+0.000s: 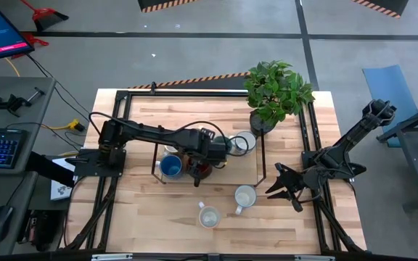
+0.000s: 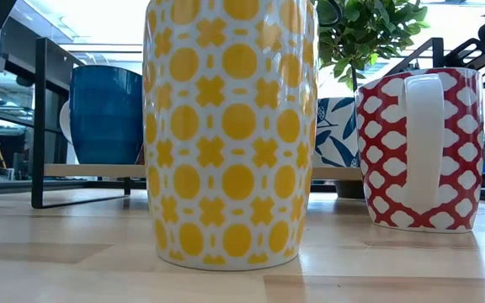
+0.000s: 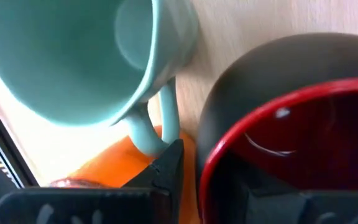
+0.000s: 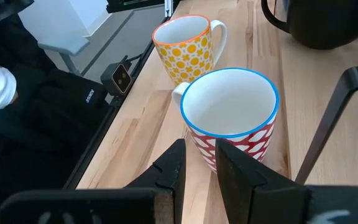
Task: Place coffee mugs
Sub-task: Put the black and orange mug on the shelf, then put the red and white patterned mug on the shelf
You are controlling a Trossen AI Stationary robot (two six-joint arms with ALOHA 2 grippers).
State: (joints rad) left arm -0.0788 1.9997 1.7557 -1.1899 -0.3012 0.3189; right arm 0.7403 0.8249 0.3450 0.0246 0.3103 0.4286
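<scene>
My left gripper [image 1: 206, 161] reaches over the black wire rack to a dark mug with a red inside [image 3: 291, 124], next to a blue mug [image 1: 170, 167]. A teal mug [image 3: 73, 56] lies close ahead of it, and an orange surface [image 3: 123, 162] shows beneath. My right gripper [image 4: 201, 165] hovers by the table's right edge, narrowly open. It points at a red-and-white patterned mug [image 4: 232, 112] and a yellow-dotted mug [image 4: 185, 46], both standing on their bases on the table. My left gripper comes from above at the dark mug's rim [image 3: 205, 163]. One finger [image 3: 169, 165] is outside the wall and the other is inside the red hollow. Whether the mug stands or is lifted does not show.
A potted plant [image 1: 274, 90] stands at the table's far side. The rack's shelf [image 2: 99, 171] carries the blue mug [image 2: 106, 114], with a blue-leaf patterned mug [image 2: 337, 126] behind. A keyboard and desk sit left of the table. A bare strip of table runs along the near edge.
</scene>
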